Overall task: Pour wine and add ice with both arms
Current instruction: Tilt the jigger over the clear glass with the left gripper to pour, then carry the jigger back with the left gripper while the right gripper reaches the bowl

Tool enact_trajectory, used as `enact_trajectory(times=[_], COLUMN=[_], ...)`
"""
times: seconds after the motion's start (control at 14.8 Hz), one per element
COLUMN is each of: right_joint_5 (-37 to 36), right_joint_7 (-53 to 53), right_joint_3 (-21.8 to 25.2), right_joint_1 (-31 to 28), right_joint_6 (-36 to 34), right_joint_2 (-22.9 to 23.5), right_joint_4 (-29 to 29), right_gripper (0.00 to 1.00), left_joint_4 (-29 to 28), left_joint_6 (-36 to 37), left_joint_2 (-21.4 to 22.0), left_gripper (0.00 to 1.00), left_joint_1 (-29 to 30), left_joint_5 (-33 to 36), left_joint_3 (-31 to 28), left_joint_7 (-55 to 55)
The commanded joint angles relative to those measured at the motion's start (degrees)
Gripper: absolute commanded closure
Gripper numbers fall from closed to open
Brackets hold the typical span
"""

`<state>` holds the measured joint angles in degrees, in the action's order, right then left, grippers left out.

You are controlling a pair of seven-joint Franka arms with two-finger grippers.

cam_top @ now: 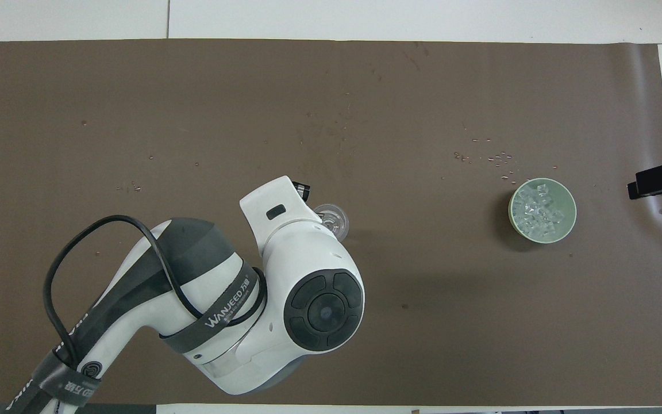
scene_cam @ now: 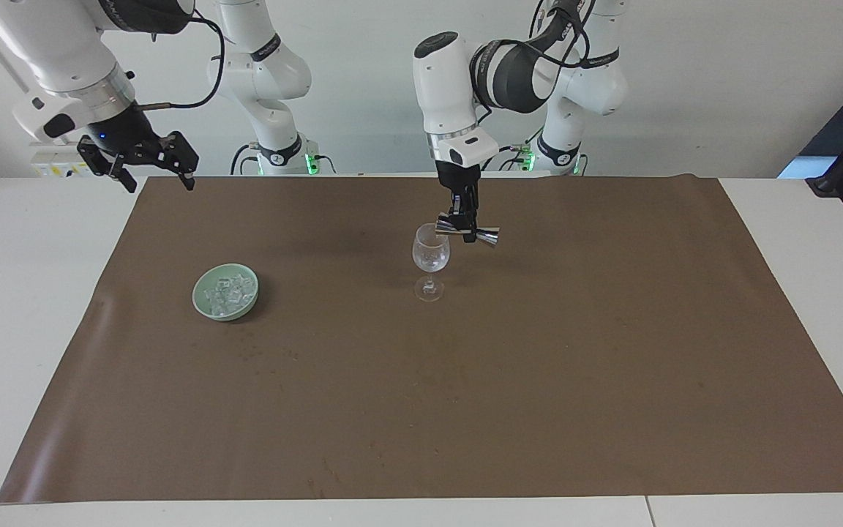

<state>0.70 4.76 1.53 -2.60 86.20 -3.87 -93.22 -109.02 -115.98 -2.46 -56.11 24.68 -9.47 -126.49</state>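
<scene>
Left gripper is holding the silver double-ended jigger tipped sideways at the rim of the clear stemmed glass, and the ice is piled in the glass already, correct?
Not quite. The ice, a heap of small clear cubes, is in the pale green bowl, as the facing view shows. The rest holds: the left gripper holds the silver double-ended jigger sideways at the rim of the clear stemmed glass.
</scene>
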Motion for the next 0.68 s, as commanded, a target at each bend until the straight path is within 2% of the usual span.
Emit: enact_trajectory(times=[0.0,0.2,0.47,0.61], right_joint_5=[0.8,0.8,0.9,0.9], right_joint_7=[1.2,1.2,1.4,2.1], right_joint_3=[-0.3,-0.3,-0.3,-0.2], right_joint_1=[0.5,1.3,1.3,1.1], right_joint_6=[1.7,3.8,9.6,13.4], right_joint_2=[-1.4,-1.7,-3.6,-4.0], right_joint_4=[-2.0,-3.8,-9.3,-13.1], right_gripper=[0.0,0.0,0.0,0.0], left_joint_4=[0.7,2.4,2.5,2.4], left_joint_6=[2.1,1.5,-1.9,-2.7], left_joint_2=[0.4,-0.2,0.2,0.3], left_gripper=[1.0,1.0,1.0,1.0], left_joint_1=[-1.1,-0.1,4.0,5.8], left_joint_5=[1.6,0.6,-11.0,-15.8], left_joint_3=[-0.2,-0.3,-0.7,-0.9], left_joint_7=[-2.6,-3.9,-4.2,-0.5])
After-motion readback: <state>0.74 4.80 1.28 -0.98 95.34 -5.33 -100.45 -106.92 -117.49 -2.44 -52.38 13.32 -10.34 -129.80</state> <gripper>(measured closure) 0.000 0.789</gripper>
